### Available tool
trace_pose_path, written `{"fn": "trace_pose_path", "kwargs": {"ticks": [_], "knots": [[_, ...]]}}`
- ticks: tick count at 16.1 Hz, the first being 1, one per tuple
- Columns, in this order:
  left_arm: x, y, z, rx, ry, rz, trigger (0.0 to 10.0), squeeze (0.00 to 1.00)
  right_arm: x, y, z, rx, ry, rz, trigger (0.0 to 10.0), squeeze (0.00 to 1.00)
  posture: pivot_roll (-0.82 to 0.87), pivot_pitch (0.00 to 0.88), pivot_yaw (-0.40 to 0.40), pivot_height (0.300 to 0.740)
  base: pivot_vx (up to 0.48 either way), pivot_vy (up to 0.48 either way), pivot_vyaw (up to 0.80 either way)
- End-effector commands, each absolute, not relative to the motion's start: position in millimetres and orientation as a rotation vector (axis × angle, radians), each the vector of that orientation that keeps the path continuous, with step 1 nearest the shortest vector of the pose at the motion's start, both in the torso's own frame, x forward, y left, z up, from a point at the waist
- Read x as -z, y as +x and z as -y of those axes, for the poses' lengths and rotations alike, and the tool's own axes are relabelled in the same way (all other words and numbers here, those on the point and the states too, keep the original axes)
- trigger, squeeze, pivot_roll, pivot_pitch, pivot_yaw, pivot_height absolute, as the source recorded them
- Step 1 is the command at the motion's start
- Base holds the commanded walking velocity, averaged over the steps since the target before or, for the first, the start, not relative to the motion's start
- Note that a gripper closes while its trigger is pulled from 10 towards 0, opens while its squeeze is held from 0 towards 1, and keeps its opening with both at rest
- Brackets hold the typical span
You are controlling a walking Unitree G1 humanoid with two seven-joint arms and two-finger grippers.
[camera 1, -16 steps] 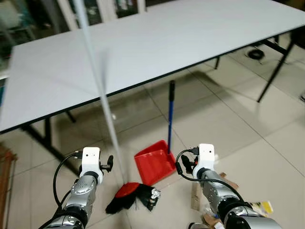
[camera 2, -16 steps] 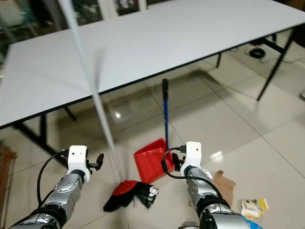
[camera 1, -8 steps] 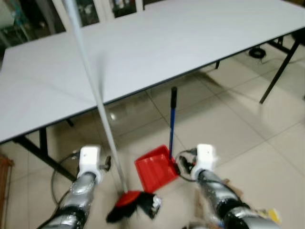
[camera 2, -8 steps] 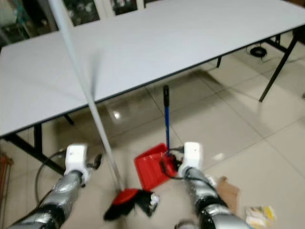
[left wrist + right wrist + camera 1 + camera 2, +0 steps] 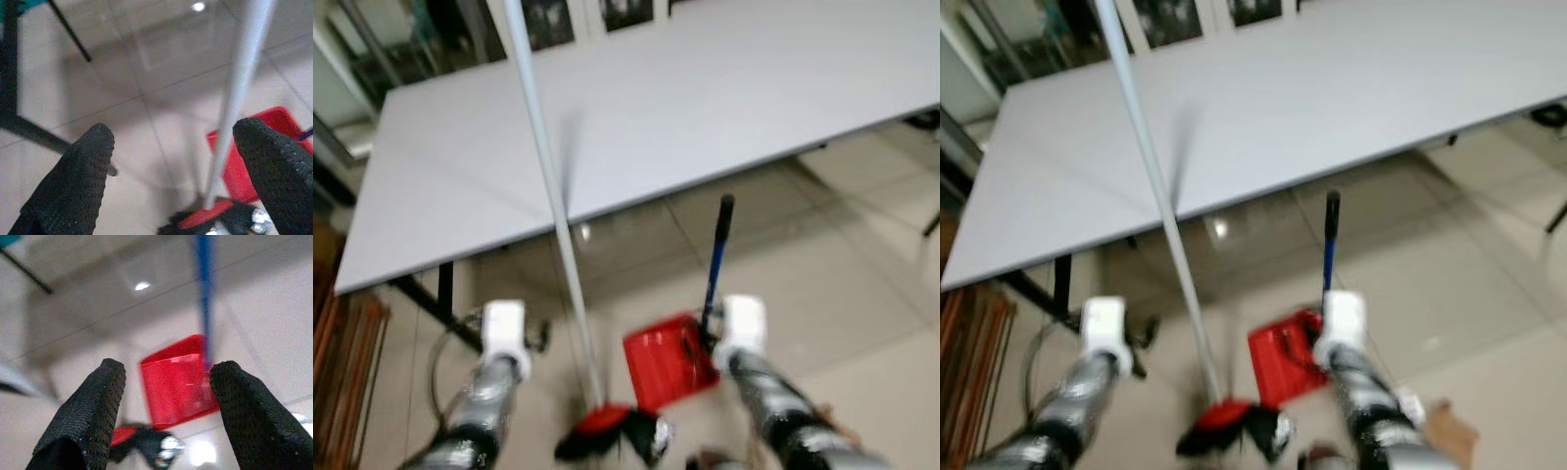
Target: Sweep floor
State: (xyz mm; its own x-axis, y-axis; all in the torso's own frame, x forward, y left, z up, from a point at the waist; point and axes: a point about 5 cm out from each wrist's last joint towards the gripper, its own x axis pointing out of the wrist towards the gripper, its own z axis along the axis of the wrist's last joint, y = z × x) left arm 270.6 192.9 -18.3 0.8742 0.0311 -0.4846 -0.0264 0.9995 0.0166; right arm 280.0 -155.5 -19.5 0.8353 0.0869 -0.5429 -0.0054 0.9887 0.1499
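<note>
Your head views are blurred. Your left end effector hangs released above the tiled floor, its black fingers spread wide with nothing between them. The broom's grey pole rises just beside it, and the red-and-black broom head rests on the floor between your two arms. Your right end effector is released too, fingers apart over the red dustpan, whose blue handle stands upright close by it. A wide white counter stretches beyond, its edge over the floor behind the dustpan.
</note>
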Motion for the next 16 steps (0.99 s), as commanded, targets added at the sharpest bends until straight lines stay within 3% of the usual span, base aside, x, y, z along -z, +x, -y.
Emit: {"fn": "trace_pose_path", "kwargs": {"ticks": [1,16], "knots": [[17.8,268.6,-207.1,-0.060,0.035,-0.517,10.0,0.00,19.1,281.0,140.3,-0.082,0.163,-0.582,10.0,0.00,-0.16,0.089,0.128,0.740,0.000,0.000,0.00],[15.0,275.2,-193.9,0.029,0.051,-0.518,10.0,0.00,25.9,272.0,143.2,-0.041,0.197,-0.587,10.0,0.00,-0.18,0.141,0.165,0.740,0.000,0.000,0.00]]}}
